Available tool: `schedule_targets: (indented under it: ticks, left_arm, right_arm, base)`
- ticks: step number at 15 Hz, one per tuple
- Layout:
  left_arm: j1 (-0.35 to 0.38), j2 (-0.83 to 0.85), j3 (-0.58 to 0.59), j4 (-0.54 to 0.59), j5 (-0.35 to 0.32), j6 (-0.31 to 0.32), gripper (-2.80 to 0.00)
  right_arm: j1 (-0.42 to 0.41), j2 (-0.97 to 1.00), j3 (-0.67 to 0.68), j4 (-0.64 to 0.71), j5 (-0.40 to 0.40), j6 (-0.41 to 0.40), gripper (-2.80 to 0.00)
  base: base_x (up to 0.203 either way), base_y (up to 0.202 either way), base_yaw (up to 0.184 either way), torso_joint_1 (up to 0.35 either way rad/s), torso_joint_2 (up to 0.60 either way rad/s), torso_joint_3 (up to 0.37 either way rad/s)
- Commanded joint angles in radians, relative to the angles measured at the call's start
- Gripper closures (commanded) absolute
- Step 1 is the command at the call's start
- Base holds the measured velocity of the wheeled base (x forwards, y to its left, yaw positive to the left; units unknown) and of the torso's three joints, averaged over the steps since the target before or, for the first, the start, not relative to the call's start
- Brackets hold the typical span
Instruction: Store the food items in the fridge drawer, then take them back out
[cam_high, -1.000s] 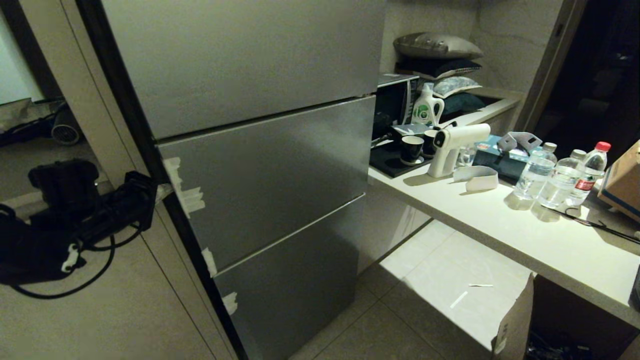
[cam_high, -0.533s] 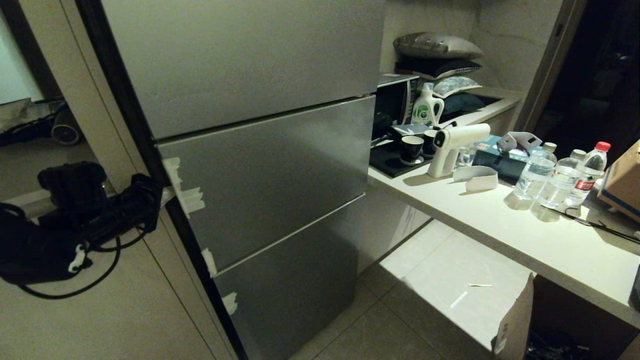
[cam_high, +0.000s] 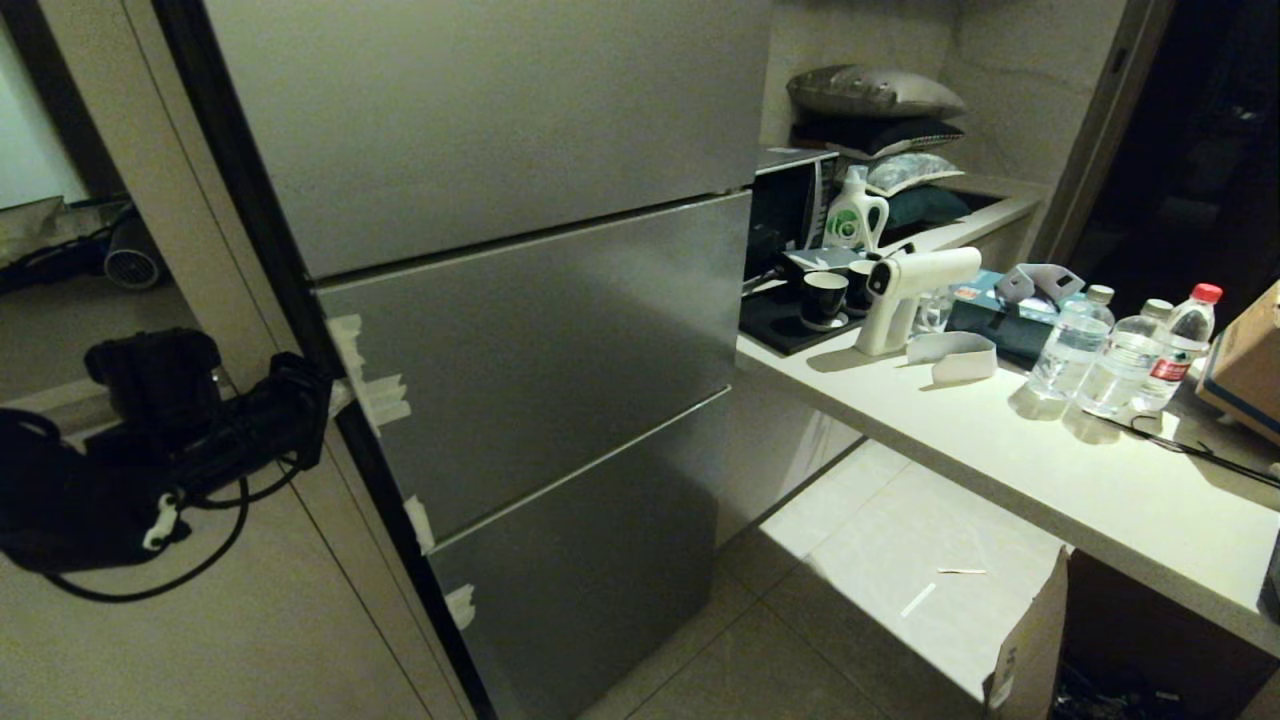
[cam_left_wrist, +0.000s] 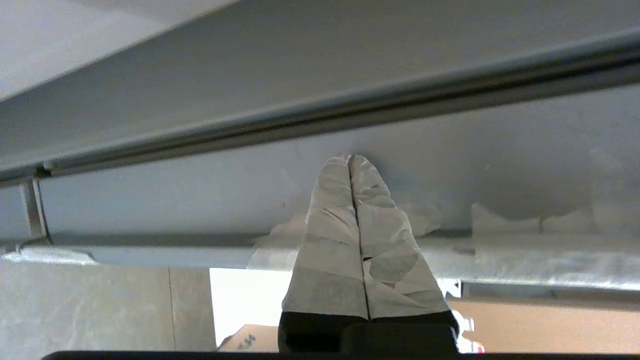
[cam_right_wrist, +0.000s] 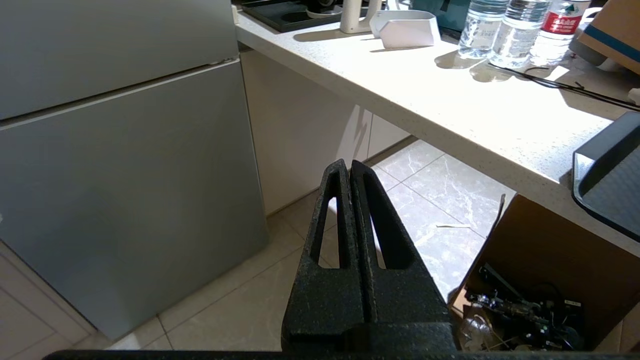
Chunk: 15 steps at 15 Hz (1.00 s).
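Taped fingertips (cam_left_wrist: 350, 165) of the closed left gripper (cam_high: 300, 385) are pressing toward the grey fridge drawer panel's (cam_high: 540, 340) taped edge.

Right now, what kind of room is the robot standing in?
Most likely a home kitchen. A tall grey steel fridge with closed door panels fills the middle, a pale countertop runs beside it, and cups, water bottles and a detergent bottle stand on the countertop.

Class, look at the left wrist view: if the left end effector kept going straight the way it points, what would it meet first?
Most likely the grey fridge panel right ahead. The shut left end effector has its taped tips at or almost on that surface, beside white tape scraps. Whether they already touch, the picture cannot settle.
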Motion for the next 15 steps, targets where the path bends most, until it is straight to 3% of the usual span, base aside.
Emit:
schedule_targets:
  ticks: [1, 15]
  left_arm:
    - [-0.004, 0.0, 0.023, -0.003, -0.046, -0.007, 0.0]
    - [-0.047, -0.014, 0.091, -0.005, -0.056, -0.004, 0.0]
  right_arm:
    - [0.0, 0.0, 0.009, -0.001, 0.0, 0.0, 0.0]
    - [0.0, 0.0, 0.009, -0.001, 0.0, 0.0, 0.0]
  base:
    - [0.0, 0.0, 0.0, 0.0, 0.0, 0.0]
    - [0.0, 0.0, 0.0, 0.0, 0.0, 0.0]
